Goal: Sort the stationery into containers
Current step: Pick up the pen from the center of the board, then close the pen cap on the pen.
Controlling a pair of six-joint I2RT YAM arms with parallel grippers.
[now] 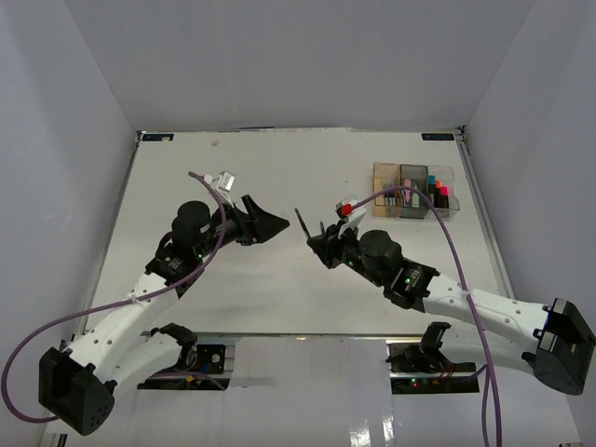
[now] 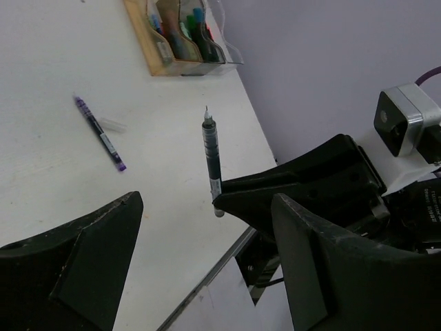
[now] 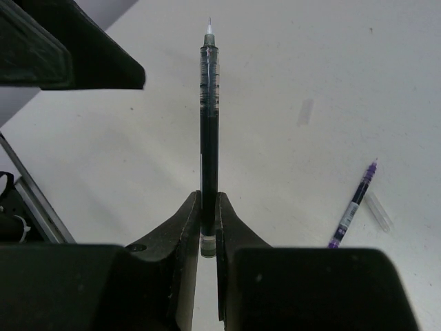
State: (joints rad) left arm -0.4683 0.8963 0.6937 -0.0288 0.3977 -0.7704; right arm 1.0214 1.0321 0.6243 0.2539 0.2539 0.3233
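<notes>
My right gripper (image 3: 209, 207) is shut on the lower end of a thin dark pen (image 3: 209, 124), which stands upright above the table with its tip up. In the top view the pen (image 1: 300, 222) rises from the right gripper (image 1: 315, 240) near the table's middle. My left gripper (image 1: 272, 224) faces it from the left, open and holding nothing. From the left wrist, the pen (image 2: 211, 155) and the right gripper (image 2: 303, 183) sit just beyond my wide-apart left fingers (image 2: 76, 262). The containers (image 1: 411, 191), three adjoining bins with stationery inside, stand at the back right.
A purple pen (image 2: 100, 133) lies flat on the white table, also seen from the right wrist, purple pen (image 3: 353, 205), with a clear cap (image 3: 379, 211) beside it. The bins (image 2: 180, 38) sit near the table's right edge. Grey walls enclose the table.
</notes>
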